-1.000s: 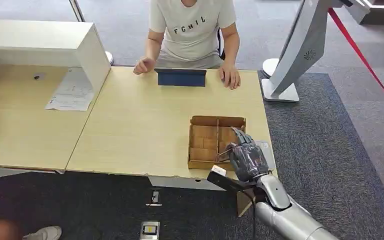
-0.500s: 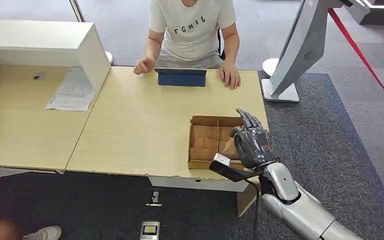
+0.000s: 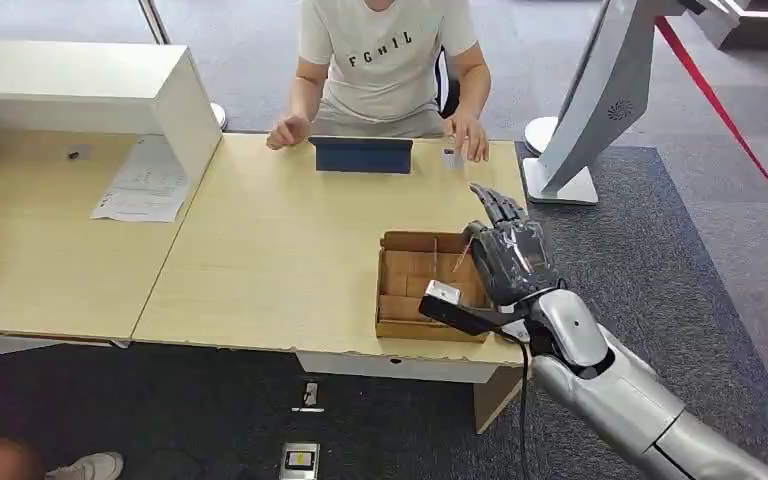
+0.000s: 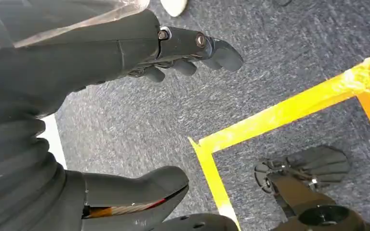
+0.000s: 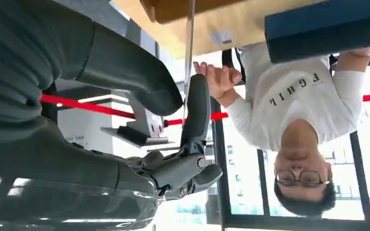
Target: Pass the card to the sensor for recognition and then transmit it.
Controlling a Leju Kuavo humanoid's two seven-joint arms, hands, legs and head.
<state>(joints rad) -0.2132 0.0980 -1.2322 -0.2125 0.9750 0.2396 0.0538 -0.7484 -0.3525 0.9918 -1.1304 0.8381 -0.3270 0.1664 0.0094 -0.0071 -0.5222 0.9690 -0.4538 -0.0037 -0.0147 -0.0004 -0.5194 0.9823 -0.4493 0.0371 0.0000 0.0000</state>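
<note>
Card (image 5: pixel 189 43) sits edge-on, pinched between the thumb and a finger of the right robot hand (image 3: pixel 505 262), which hovers over the far right corner of the box (image 3: pixel 410 290) on the table (image 3: pixel 280 240). In the head view the card is a thin pale sliver at the fingertips, hard to make out. Left robot hand (image 4: pixel 139 57) hangs over the carpet, fingers apart, holding nothing.

The step in hand looks like carrying the card to the person's hand, right of the dark blue device (image 3: pixel 362 155) at the far edge. To do it well, keep the pinch firm, since so thin a card could slip or twist. Travel far, clear of the box wall, then offer the card to the person's hand. The person's hand (image 3: pixel 468 138) rests just right of the device, so approach slowly.
</note>
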